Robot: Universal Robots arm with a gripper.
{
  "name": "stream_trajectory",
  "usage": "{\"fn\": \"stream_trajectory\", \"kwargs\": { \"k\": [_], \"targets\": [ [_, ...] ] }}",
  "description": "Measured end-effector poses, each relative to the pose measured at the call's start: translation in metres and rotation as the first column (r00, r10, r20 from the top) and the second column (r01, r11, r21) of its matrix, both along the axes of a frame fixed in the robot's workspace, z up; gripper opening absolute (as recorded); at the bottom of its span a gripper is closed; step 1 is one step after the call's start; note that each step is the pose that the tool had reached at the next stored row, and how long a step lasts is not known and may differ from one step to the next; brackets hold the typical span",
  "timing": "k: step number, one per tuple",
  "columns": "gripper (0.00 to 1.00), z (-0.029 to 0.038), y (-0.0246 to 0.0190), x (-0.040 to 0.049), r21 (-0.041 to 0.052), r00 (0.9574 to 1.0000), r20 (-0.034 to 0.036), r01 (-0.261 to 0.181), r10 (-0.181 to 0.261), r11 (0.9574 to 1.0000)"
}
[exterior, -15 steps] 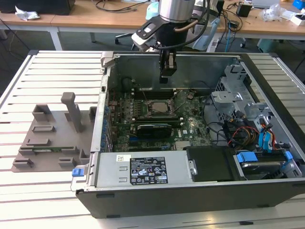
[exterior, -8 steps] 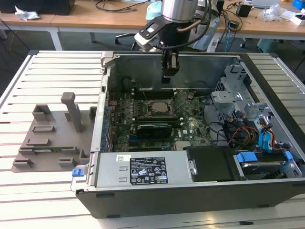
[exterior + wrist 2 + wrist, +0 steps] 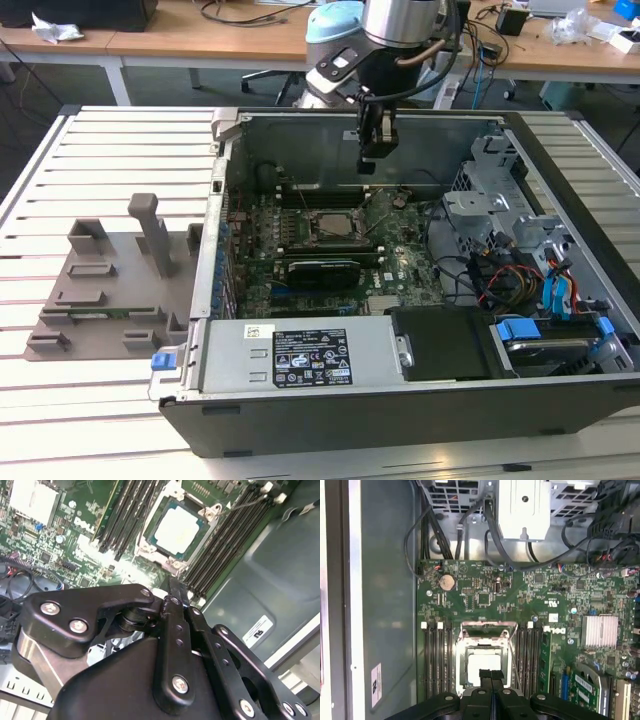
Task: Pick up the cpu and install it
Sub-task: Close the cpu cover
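Cpu, the small flat square chip with the silvery-white metal lid (image 3: 179, 528), looks to be sitting down in the dark metal socket frame (image 3: 150, 542) on the green motherboard (image 3: 520, 595). It lies between the two banks of black memory slots (image 3: 435, 655). Your black tool (image 3: 491, 676) hangs right over that socket with its fingers pressed together and nothing between them, so it isn't carrying the chip. In the exterior view the tool is up inside the open black computer case (image 3: 400, 425). The case lies on the white slatted desk (image 3: 100, 150), beside a grey plastic fixture with slots and posts (image 3: 110, 290).

My read is that you're at the seating part, so take it slow. Check the chip lies flat and square in the frame with no corner riding up. Keep the tool centred over the lid, not over its edge, and any touch should be light and straight down. Stay clear of the memory slots and the thin metal lever (image 3: 247, 501) next to them.

Writing-wise, there's a white sticker with dark print (image 3: 257, 630) on the grey case wall and a big black label (image 3: 310, 357) on the silver power supply box. I can't make out the words on either. There's also white lettering (image 3: 82, 522) on the board near the socket, which I'll leave alone.
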State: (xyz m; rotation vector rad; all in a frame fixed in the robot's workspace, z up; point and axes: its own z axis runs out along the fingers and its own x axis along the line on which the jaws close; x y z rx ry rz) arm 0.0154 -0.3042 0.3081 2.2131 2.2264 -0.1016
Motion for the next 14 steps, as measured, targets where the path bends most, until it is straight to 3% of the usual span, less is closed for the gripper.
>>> {"fn": "stream_trajectory", "kwargs": {
  "k": [5, 7, 8, 14],
  "targets": [
    [0.11, 0.0000, 0.0003, 0.0101, -0.0041, 1.0000, 0.0000, 0.000, 0.000, 1.0000],
    [0.11, -0.0040, 0.0023, 0.0265, -0.0072, 1.0000, -0.0003, 0.000, 0.000, 1.0000],
    [0.11, -0.0087, 0.0024, 0.0293, -0.0071, 1.0000, -0.0003, 0.000, 0.000, 1.0000],
    [0.11, -0.0158, 0.0024, 0.0306, -0.0071, 1.0000, -0.0003, 0.000, 0.000, 1.0000]
  ]
}}
